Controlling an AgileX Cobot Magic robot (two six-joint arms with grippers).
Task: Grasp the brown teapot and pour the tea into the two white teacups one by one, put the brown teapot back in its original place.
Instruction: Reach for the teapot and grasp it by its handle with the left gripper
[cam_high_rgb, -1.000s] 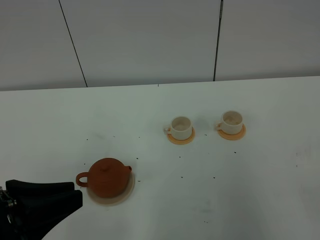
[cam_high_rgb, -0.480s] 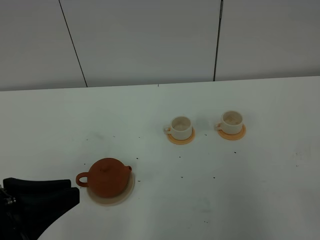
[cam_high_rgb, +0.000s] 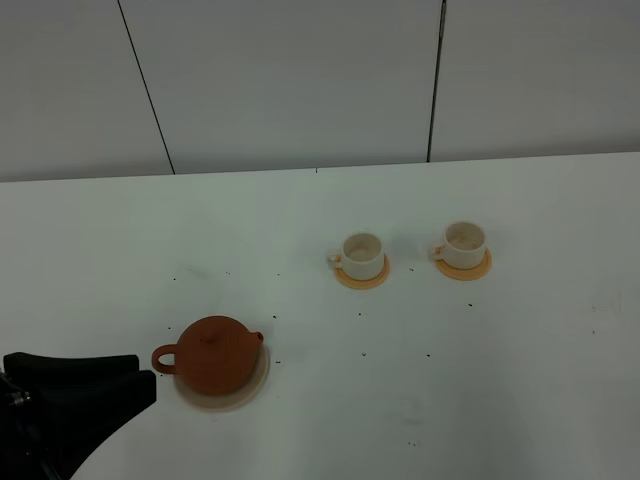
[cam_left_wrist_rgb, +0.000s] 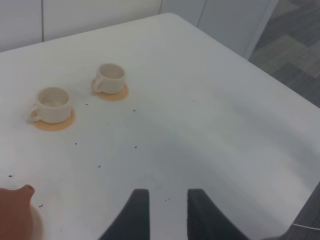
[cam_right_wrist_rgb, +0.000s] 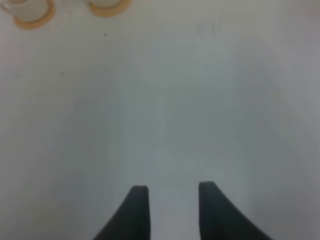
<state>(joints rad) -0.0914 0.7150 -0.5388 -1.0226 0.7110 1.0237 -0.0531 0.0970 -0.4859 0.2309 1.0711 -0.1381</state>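
Sitting on its beige coaster (cam_high_rgb: 255, 388) at near left, the teapot (cam_high_rgb: 213, 353) lies just right of my left gripper (cam_high_rgb: 143, 370); left cup (cam_high_rgb: 362, 250) and right cup (cam_high_rgb: 464, 240) stand farther right on saucers (cam_high_rgb: 345, 281). Left wrist view: my left jaws parted, gripping nothing. Right wrist view: my right gripper (cam_right_wrist_rgb: 172, 187) likewise parted.

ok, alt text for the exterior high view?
A brown teapot sits on a pale coaster on a white table, its handle toward the left arm's black fingers at lower left. Farther right, a white teacup and a second teacup each stand on an orange saucer.
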